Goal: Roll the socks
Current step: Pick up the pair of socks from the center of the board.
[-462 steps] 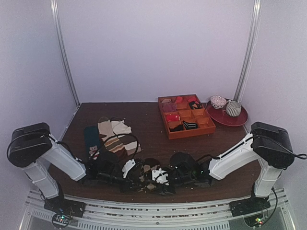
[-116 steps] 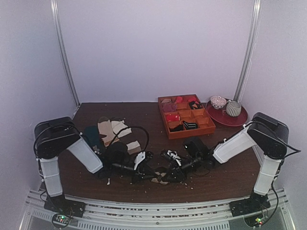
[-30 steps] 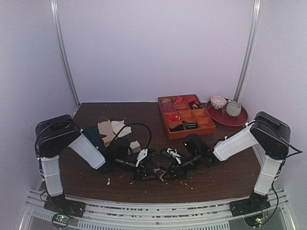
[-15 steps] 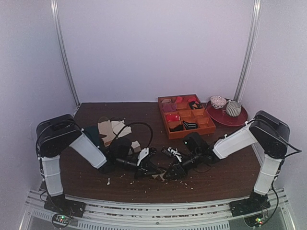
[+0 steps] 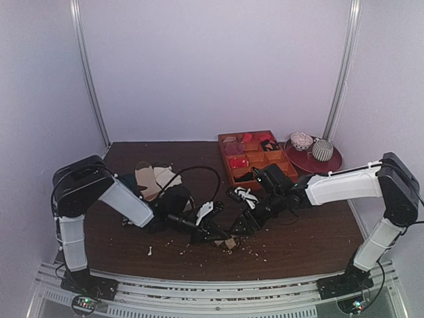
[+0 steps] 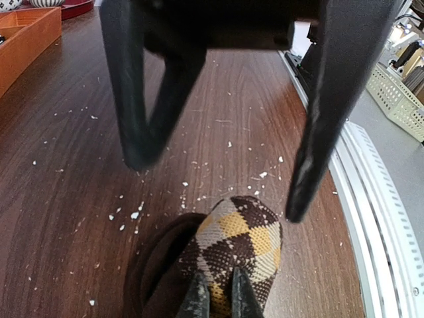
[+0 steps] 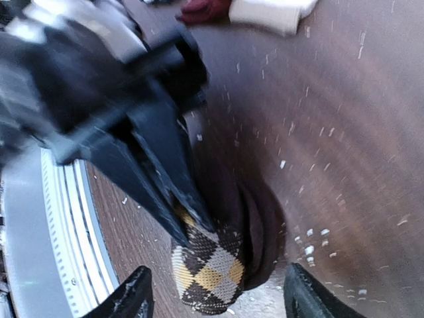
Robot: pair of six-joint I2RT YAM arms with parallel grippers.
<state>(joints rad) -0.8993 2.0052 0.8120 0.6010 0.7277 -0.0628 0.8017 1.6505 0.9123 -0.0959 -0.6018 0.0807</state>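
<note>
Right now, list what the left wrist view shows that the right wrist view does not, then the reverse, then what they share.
Left wrist only: a corner of the orange wooden tray, the red plate's rim, and the right gripper seen head-on, open, beyond the rolled brown, cream and black argyle socks. Right wrist only: a folded cream cloth beside a dark red cloth, and the left gripper seen from outside, shut on the socks. Both: the argyle socks, the crumb-strewn dark wooden table and the metal rail along its near edge.
</note>
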